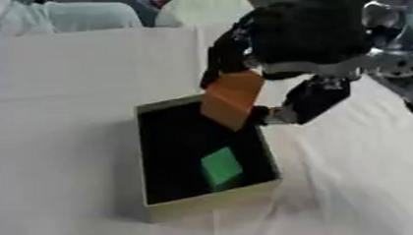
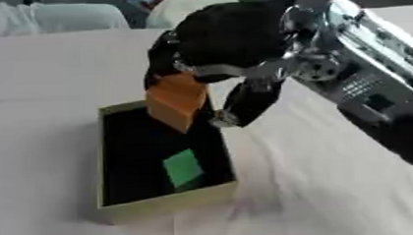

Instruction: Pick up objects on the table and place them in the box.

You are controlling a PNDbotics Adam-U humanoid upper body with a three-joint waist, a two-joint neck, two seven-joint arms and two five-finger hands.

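Note:
An orange block [image 1: 233, 99] hangs over the far right corner of the box [image 1: 210, 200], tilted. My right hand [image 1: 295, 42] comes in from the upper right and is shut on it, fingers [image 1: 225, 55] curled behind the block and the thumb [image 1: 317, 100] in front. The box is tan outside and black inside, open at the top, in the middle of the white table [image 1: 64, 124]. A green block [image 1: 220, 166] lies inside, a little to the front right of the middle. My left hand shows in neither view.
White cloth covers the table all round the box. At the far edge sit pale cushions or seats [image 1: 86, 15]. My right forearm [image 2: 363, 79], silver and black, crosses the upper right of the right eye view.

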